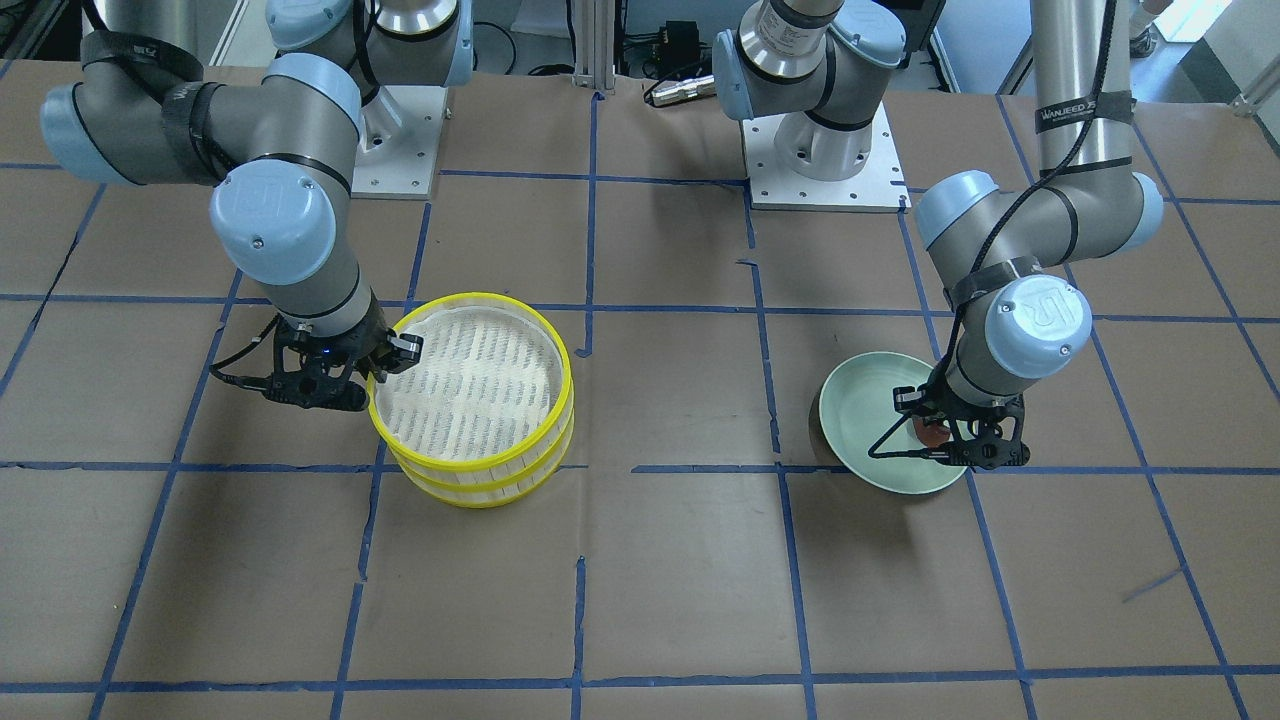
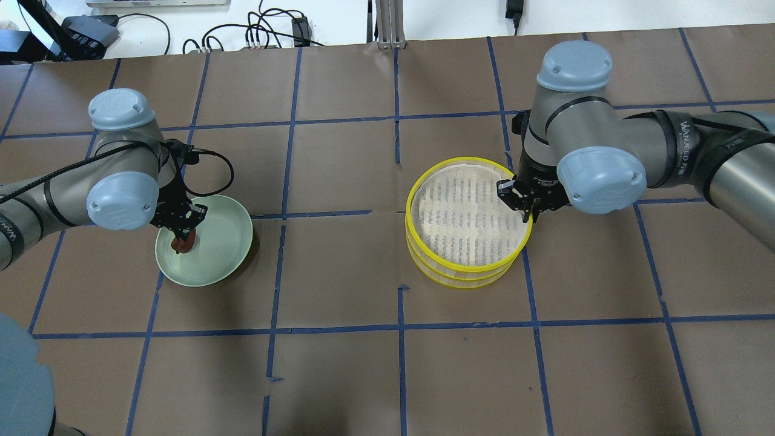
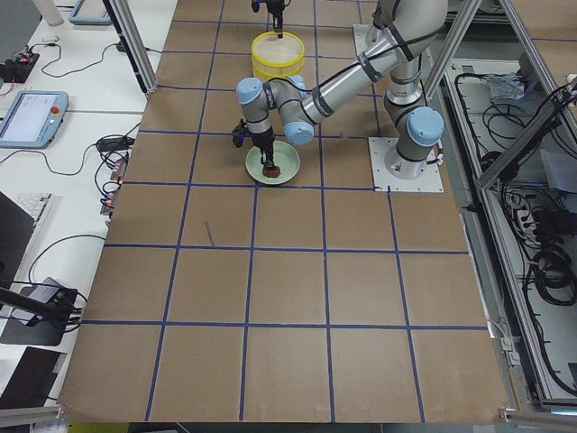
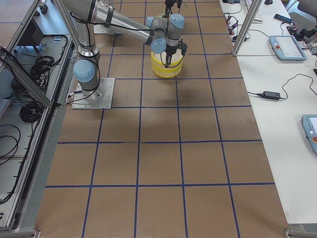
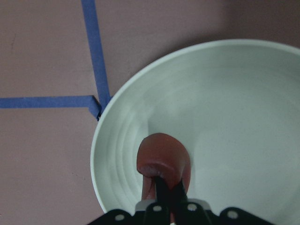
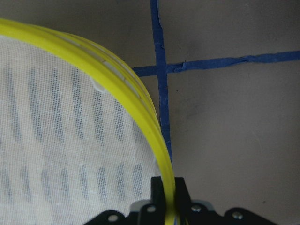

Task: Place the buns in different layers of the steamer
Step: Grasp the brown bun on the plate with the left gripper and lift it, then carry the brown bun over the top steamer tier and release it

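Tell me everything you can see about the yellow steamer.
The steamer is a round basket of two stacked tiers, with yellow rims, pale slatted sides and a whitish mesh floor. It stands upright on the brown table. Its top tier looks empty. The right gripper pinches its top rim, one finger inside, one outside.

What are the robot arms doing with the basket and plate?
The left pincer is pinching the reddish-brown bun at the green plate. The right pincer grips the yellow rim of the top tier of the steamer. No bun shows in the top layer yet.
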`<action>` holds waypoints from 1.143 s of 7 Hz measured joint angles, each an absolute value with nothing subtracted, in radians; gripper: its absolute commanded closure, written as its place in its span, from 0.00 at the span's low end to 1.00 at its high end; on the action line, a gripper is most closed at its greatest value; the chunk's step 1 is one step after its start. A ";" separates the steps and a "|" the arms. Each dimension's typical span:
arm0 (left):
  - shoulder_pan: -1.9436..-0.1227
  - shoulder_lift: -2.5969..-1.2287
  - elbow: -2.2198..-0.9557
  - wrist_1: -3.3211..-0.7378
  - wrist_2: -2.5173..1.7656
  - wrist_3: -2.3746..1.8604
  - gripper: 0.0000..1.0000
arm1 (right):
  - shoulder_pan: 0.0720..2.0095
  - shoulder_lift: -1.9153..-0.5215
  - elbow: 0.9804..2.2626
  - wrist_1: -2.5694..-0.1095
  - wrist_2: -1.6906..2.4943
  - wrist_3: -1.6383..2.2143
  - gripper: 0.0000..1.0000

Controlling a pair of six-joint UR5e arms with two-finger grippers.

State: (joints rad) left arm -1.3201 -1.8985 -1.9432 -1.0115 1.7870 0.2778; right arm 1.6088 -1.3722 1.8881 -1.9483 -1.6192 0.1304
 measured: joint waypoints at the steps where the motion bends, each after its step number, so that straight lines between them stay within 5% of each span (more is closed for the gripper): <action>1: -1.322 -1.896 -1.940 -1.010 1.787 0.275 0.89 | 1.608 -1.374 1.890 -1.948 -1.618 0.131 0.00; 8: -1.767 -1.837 -1.670 -1.222 1.385 -0.234 0.86 | 1.577 -1.425 1.723 -1.725 -1.618 0.123 0.00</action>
